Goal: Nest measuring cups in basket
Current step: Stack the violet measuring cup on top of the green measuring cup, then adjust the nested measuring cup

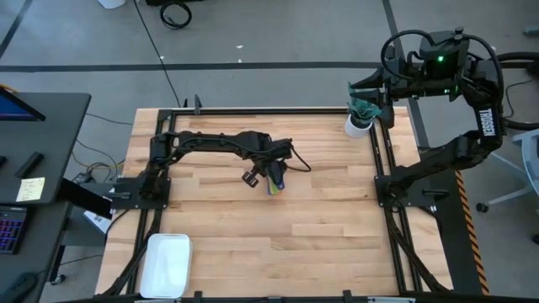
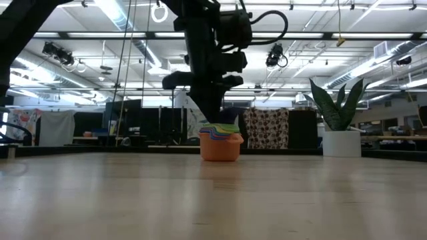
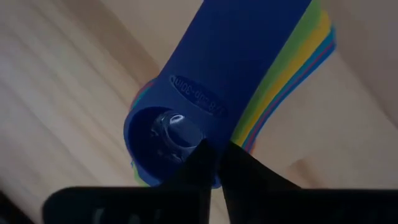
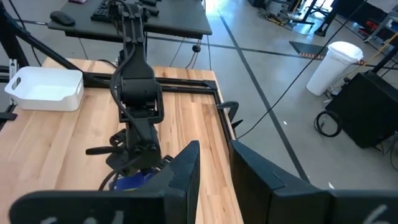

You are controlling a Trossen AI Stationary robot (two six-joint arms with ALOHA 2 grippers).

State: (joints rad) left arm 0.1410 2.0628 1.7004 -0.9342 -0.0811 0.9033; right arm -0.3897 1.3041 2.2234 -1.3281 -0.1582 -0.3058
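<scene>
High view: the left arm reaches from the table's left edge toward the middle of the wooden table (image 1: 219, 219), and the left gripper (image 1: 274, 173) hangs over the measuring cups (image 1: 276, 183), which sit as one nested stack near the table's centre. The basket (image 1: 166, 264) lies well apart from them, at the near left corner, a white shallow tray with nothing visible in it.

In the low view the stack (image 2: 221, 142) stands upright on the tabletop, the orange cup outermost at the bottom with red, yellow, green and blue rims layered just above it; the dark gripper comes down onto the top of the stack from above.

The left wrist view looks straight down on the dark blue cup (image 3: 180, 134), which is innermost, its flat handle lying over the fanned green, yellow, orange and light blue handles. The two dark fingers (image 3: 239, 171) stand almost together, their tips at the blue cup's rim (whether they pinch that rim or merely touch it, I cannot tell).

The right arm waits folded at the table's far right corner, the right gripper (image 4: 214, 168) raised above the white potted plant (image 1: 360, 119) with its fingers held slightly apart around nothing.
</scene>
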